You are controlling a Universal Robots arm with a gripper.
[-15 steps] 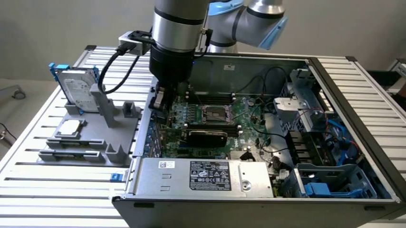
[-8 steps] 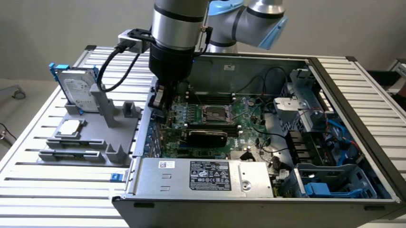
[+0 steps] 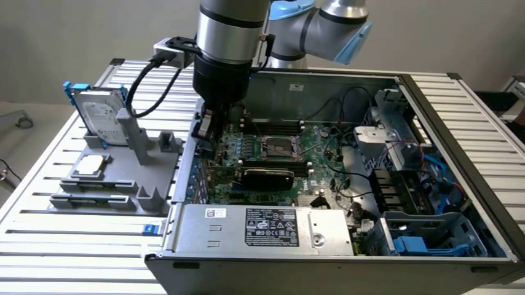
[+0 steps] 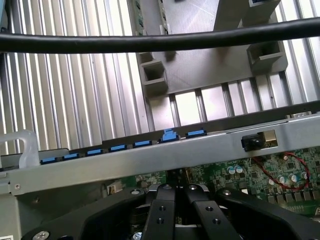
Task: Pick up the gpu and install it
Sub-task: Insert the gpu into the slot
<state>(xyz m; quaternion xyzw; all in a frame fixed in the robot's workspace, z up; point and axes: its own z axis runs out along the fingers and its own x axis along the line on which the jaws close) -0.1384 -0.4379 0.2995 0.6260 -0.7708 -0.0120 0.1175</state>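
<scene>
— While the black-covered flat rectangular gpu card (image 3: pixel 267 177) stands on the green motherboard (image 3: pixel 320 144), where is the black pincer (image 3: pixel 205 132)?

— Up and towards the exterior view's left of it, apart, just inside the grey metal computer case's wall (image 3: pixel 184 178). It looks closed, with nothing visible between the tips.

— So which step?

— Installing, I'd judge, late on. Any further move calls for a level press and no snagged cables.

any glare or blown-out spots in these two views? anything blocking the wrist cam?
Wrist view: the ribbed aluminium table glares near white in bands; a black cable crosses the frame close to the lens, soft-edged. Exterior view: even, soft light, mild sheen on the power supply; the case interior is dimmer, with no hard shadows.
</scene>
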